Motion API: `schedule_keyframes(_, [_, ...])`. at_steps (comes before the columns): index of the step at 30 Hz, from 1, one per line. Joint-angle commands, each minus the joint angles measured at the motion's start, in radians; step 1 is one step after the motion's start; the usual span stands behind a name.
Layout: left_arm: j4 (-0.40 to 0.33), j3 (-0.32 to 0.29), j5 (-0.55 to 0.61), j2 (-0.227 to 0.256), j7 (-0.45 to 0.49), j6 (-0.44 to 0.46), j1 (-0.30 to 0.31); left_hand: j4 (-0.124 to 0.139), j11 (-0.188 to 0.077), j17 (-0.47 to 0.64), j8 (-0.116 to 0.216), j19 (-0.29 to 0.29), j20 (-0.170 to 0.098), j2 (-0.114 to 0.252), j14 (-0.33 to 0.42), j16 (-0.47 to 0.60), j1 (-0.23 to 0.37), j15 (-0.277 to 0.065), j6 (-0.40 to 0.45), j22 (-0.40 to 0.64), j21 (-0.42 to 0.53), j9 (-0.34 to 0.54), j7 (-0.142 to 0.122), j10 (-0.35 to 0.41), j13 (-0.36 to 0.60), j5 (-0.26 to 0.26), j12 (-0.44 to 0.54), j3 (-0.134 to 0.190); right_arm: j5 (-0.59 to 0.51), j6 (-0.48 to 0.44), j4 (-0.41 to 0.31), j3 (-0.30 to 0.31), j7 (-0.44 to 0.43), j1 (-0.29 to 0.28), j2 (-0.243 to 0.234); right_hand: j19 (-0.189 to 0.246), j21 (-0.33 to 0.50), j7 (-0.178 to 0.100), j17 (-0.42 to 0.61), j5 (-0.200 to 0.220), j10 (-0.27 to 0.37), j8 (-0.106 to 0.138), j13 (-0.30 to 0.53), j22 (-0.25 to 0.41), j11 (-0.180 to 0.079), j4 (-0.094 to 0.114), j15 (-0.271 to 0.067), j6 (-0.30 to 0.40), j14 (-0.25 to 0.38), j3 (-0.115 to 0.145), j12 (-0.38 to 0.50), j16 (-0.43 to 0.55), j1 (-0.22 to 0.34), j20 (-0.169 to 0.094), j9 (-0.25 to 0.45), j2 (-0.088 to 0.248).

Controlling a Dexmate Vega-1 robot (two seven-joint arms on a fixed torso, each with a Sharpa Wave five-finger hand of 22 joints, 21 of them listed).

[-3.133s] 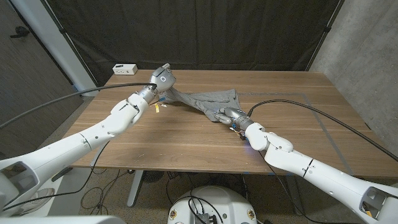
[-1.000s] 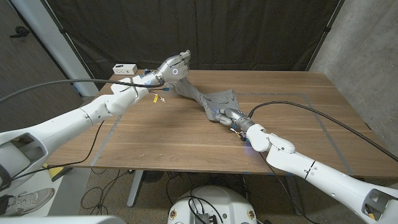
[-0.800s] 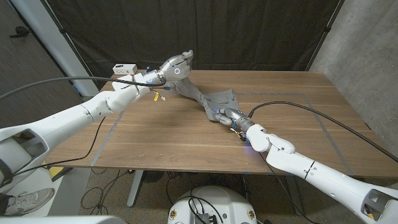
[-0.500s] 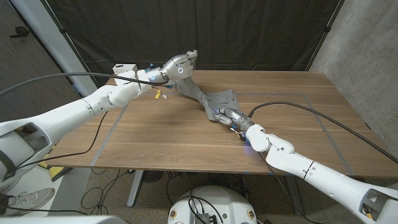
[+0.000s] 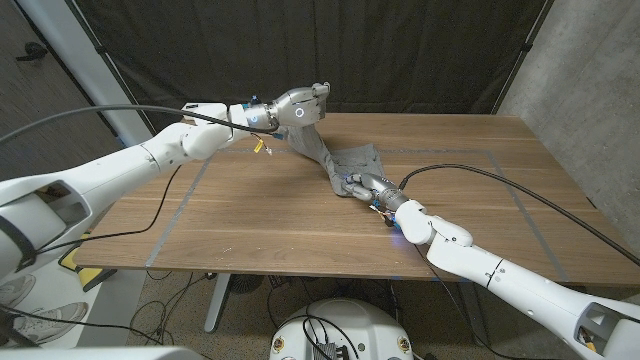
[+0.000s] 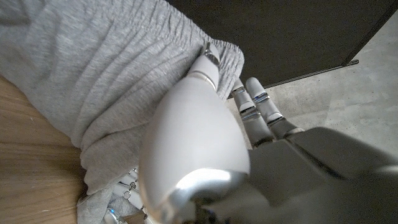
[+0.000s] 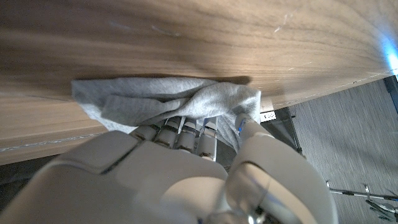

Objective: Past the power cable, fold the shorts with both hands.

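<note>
The grey shorts (image 5: pixel 340 160) stretch across the middle of the wooden table (image 5: pixel 260 220), hanging slack between both hands. My left hand (image 5: pixel 300 105) grips the waistband end and holds it lifted above the table's far edge; its wrist view shows the elastic waistband (image 6: pixel 124 56) bunched in the fingers (image 6: pixel 255 106). My right hand (image 5: pixel 364 187) grips the other end of the shorts (image 7: pixel 180 106) low against the table, near its middle.
A white power strip (image 5: pixel 205 107) lies at the table's far left corner behind my left arm. Black cables (image 5: pixel 500 180) run along both arms. A dark curtain hangs behind the table. A concrete wall stands at the right.
My left hand has carried the waistband end up and to the right along the far edge, drawing the shorts into a narrow loose band. My right hand has stayed put.
</note>
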Motion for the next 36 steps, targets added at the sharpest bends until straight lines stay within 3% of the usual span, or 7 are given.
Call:
schedule_keyframes(1, [0.036, 0.076, 0.045, -0.040, 0.077, -0.055, -0.095, 0.000, -0.001, 0.003, 0.009, -0.003, -0.004, 0.002, 0.005, 0.003, 0.010, -0.178, -0.003, 0.002, 0.011, -0.004, 0.002, -0.002, 0.003, 0.010, -0.005, -0.007, 0.012, 0.022, 0.020, 0.001, -0.011, -0.008, 0.006, 0.011, 0.010, 0.001, 0.003, -0.006, 0.000, -0.001, 0.003, 0.002, 0.000, -0.009, -0.043, 0.009, 0.004, 0.004, -0.004, -0.001, 0.013, 0.002, 0.001, 0.002])
schedule_keyframes(8, [0.076, 0.123, 0.057, -0.071, 0.137, -0.066, -0.144, 0.000, -0.001, 0.002, 0.013, -0.005, -0.002, 0.004, 0.004, 0.002, 0.012, -0.178, -0.008, 0.002, 0.014, -0.009, 0.001, -0.001, 0.002, 0.011, -0.005, -0.012, 0.015, 0.020, 0.011, 0.007, -0.020, -0.022, -0.003, 0.011, 0.010, 0.002, 0.003, -0.007, 0.002, -0.001, 0.003, 0.002, 0.001, -0.015, -0.043, 0.009, 0.004, 0.004, -0.003, -0.001, 0.015, 0.003, 0.001, 0.000])
schedule_keyframes(14, [0.156, 0.171, 0.052, -0.121, 0.237, -0.046, -0.187, 0.001, -0.001, 0.003, 0.015, -0.004, -0.004, 0.005, 0.006, 0.003, 0.013, -0.178, -0.010, 0.002, 0.016, -0.013, -0.002, -0.002, 0.002, 0.011, -0.005, -0.015, 0.023, 0.019, 0.008, 0.012, -0.021, -0.030, -0.006, 0.011, 0.010, 0.001, 0.004, -0.008, 0.001, -0.002, 0.003, 0.002, -0.001, -0.018, -0.042, 0.009, 0.005, 0.004, -0.004, 0.000, 0.016, 0.004, 0.001, -0.001])
schedule_keyframes(21, [0.227, 0.237, 0.052, -0.169, 0.275, -0.033, -0.237, 0.001, -0.001, 0.003, 0.016, -0.002, -0.006, 0.005, 0.010, 0.004, 0.015, -0.178, -0.012, 0.001, 0.020, -0.023, -0.005, -0.002, 0.002, 0.010, -0.005, -0.019, 0.033, 0.030, 0.013, 0.016, -0.019, -0.031, -0.009, 0.011, 0.010, 0.001, 0.005, -0.009, 0.002, -0.002, 0.003, 0.002, 0.000, -0.020, -0.042, 0.009, 0.004, 0.003, -0.004, 0.001, 0.016, 0.004, 0.002, 0.000])
schedule_keyframes(36, [0.466, 0.412, 0.000, -0.354, 0.369, 0.001, -0.351, 0.000, -0.001, 0.002, 0.019, -0.003, -0.010, 0.007, 0.014, 0.003, 0.021, -0.178, -0.007, 0.000, 0.028, -0.052, -0.004, -0.002, 0.002, 0.008, -0.004, -0.026, 0.046, 0.074, 0.053, 0.001, 0.008, -0.017, 0.002, 0.020, 0.013, 0.001, 0.006, -0.010, 0.002, -0.003, 0.003, 0.002, 0.001, -0.024, -0.041, 0.009, 0.003, 0.002, -0.005, 0.002, 0.016, 0.007, 0.002, 0.000])
